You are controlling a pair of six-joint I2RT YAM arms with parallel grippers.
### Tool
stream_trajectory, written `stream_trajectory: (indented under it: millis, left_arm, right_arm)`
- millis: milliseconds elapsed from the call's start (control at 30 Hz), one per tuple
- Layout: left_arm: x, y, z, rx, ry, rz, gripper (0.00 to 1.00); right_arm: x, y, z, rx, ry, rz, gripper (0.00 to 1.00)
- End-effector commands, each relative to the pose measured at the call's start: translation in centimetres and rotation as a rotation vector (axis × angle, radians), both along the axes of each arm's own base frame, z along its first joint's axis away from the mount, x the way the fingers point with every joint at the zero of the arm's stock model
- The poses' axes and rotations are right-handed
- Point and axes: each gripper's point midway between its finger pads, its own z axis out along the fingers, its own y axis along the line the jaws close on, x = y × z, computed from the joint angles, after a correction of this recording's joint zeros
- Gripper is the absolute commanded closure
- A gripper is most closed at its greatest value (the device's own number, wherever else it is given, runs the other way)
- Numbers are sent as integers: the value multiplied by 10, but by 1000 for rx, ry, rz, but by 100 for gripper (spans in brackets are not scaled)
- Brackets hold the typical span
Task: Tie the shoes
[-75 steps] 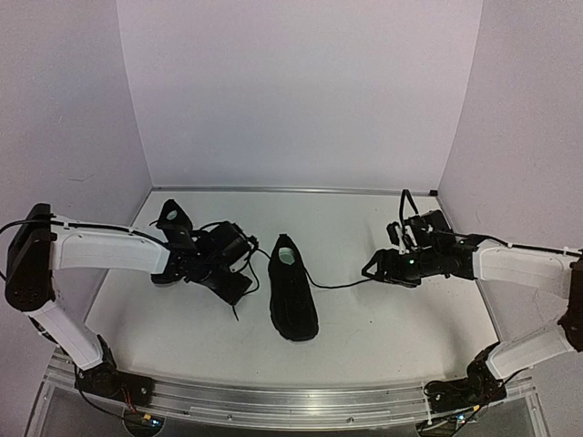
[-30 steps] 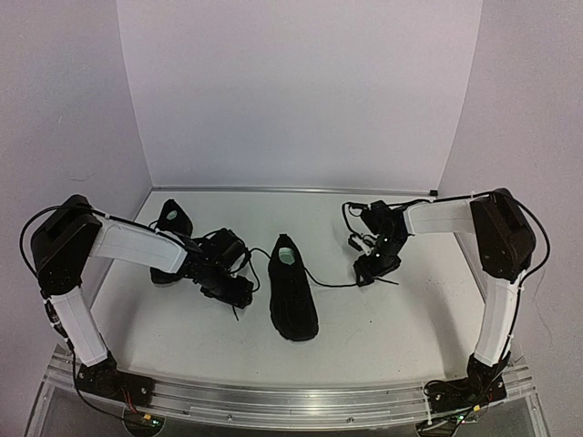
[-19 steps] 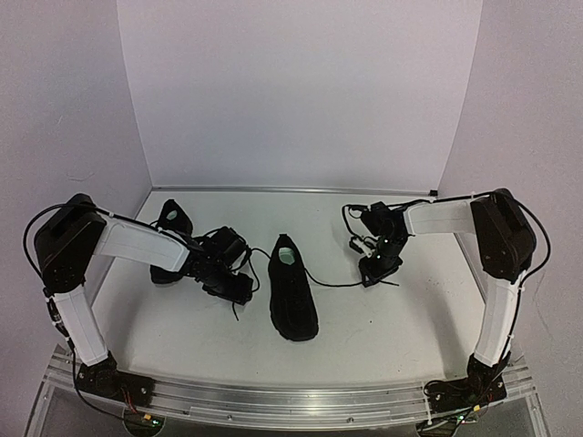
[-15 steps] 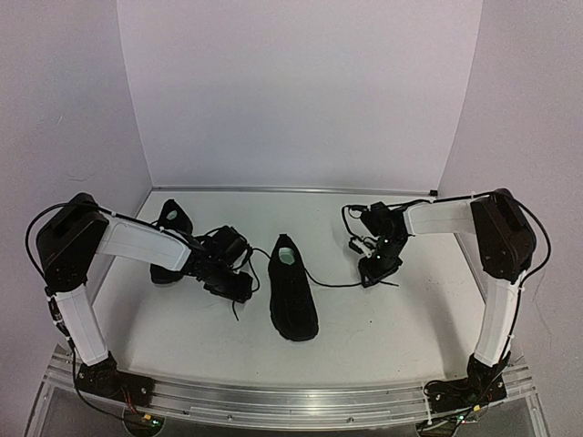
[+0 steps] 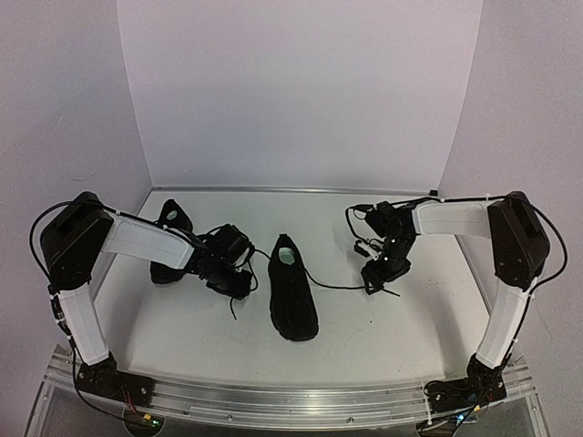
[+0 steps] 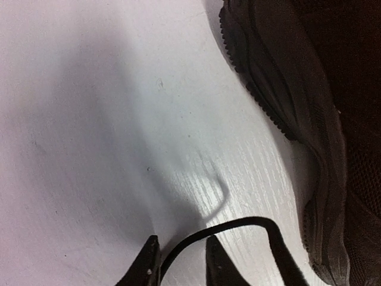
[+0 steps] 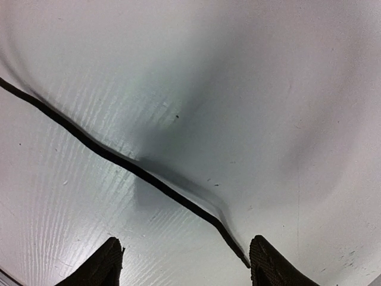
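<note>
One black shoe (image 5: pixel 293 296) lies toe toward me at the table's middle. Its sole also shows in the left wrist view (image 6: pixel 297 89). The other shoe (image 5: pixel 168 218) lies at the back left, partly hidden by my left arm. My left gripper (image 5: pixel 239 284) is just left of the middle shoe. In its wrist view the gripper (image 6: pixel 181 265) is narrowly open, and a raised black lace (image 6: pixel 238 223) runs between the fingers. My right gripper (image 5: pixel 378 278) is wide open low over the table. The end of a lace (image 7: pixel 119 159) lies flat between its fingers (image 7: pixel 184 262). That lace (image 5: pixel 337 286) runs back to the middle shoe.
White walls (image 5: pixel 291 100) close the table at the back and on both sides. An aluminium rail (image 5: pixel 291 401) runs along the near edge. Bare white table top (image 5: pixel 383 346) lies in front of the shoes and right of the right gripper.
Since the oldest frame both arms have raised their elbows and now point down. In the last second the right gripper slid slightly nearer and to the right over the lace end. The left gripper hardly moved.
</note>
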Motion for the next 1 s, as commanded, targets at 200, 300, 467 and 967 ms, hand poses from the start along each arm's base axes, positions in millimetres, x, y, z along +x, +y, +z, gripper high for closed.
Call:
stream_trajectory:
  millis: [200, 300, 467, 967]
  left_arm:
    - [-18, 15, 18, 9, 26, -15, 49]
    - [-21, 17, 22, -6, 22, -9, 47]
    - [-32, 21, 21, -23, 49, -12, 44]
    - [-34, 28, -9, 53, 65, -15, 82]
  right_arm:
    - [-13, -22, -23, -125, 74, 46, 37]
    - [-10, -25, -31, -154, 73, 54, 40]
    - [-8, -26, -41, -169, 83, 50, 47]
    - [-10, -2, -15, -47, 23, -37, 100]
